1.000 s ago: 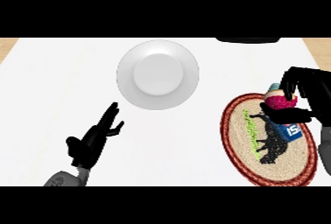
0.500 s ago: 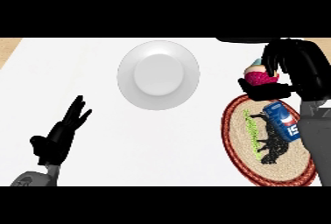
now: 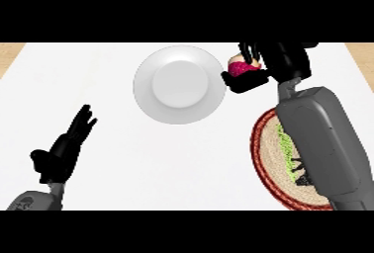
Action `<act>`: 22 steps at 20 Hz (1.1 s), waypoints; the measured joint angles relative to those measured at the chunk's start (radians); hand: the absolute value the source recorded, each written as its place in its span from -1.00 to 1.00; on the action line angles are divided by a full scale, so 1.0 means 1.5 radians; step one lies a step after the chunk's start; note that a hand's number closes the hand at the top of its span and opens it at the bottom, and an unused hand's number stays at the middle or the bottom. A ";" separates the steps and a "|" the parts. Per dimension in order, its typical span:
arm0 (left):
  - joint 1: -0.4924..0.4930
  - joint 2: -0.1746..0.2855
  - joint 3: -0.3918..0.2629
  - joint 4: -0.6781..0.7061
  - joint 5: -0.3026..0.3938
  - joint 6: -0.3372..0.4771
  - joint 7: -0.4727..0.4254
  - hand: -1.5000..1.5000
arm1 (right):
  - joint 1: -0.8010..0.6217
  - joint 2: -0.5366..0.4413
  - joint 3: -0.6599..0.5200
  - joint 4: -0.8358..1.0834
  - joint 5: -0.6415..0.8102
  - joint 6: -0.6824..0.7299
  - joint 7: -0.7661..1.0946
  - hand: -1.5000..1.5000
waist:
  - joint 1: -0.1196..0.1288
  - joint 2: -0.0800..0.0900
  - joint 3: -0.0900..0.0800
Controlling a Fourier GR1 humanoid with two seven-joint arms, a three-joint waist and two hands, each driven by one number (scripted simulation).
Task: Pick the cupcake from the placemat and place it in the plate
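A cupcake (image 3: 238,67) with a pink wrapper and pale top hangs above the counter just right of the white plate (image 3: 179,84). My right hand (image 3: 274,62) is curled round the cupcake, which it partly hides. The round woven placemat (image 3: 281,163) with a red border lies at the right, mostly covered by my right forearm. At the lower left my left hand (image 3: 66,148) rests open, fingers pointing up.
A wooden strip (image 3: 11,54) borders the white counter at the far left and right corners. White counter surface (image 3: 161,163) stretches between my left hand and the placemat.
My right hand has carried the cupcake off the placemat, up and leftward to the plate's right rim. The forearm now covers the placemat.
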State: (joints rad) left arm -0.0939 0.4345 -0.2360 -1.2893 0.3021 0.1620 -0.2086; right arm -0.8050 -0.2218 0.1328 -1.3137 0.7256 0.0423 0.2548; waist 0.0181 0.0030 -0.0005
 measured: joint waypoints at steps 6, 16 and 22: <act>-0.005 -0.002 0.016 -0.011 -0.005 -0.013 0.022 0.00 | -0.077 0.089 0.013 0.163 0.034 -0.073 -0.028 1.00 | 0.004 0.001 0.000; -0.009 -0.012 0.023 -0.012 -0.023 -0.033 0.023 0.00 | -0.178 0.143 0.045 0.390 -0.069 -0.256 -0.022 -1.00 | 0.025 0.006 0.000; -0.031 -0.026 0.024 0.001 -0.037 -0.034 0.032 0.00 | -0.222 0.147 0.069 0.506 -0.155 -0.329 -0.011 -1.00 | 0.030 0.008 0.000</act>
State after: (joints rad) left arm -0.1406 0.3950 -0.1997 -1.2878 0.2471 0.1107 -0.1603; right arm -1.1386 -0.0020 0.2356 -0.5542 0.4925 -0.4508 0.2382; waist 0.0637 0.0150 -0.0003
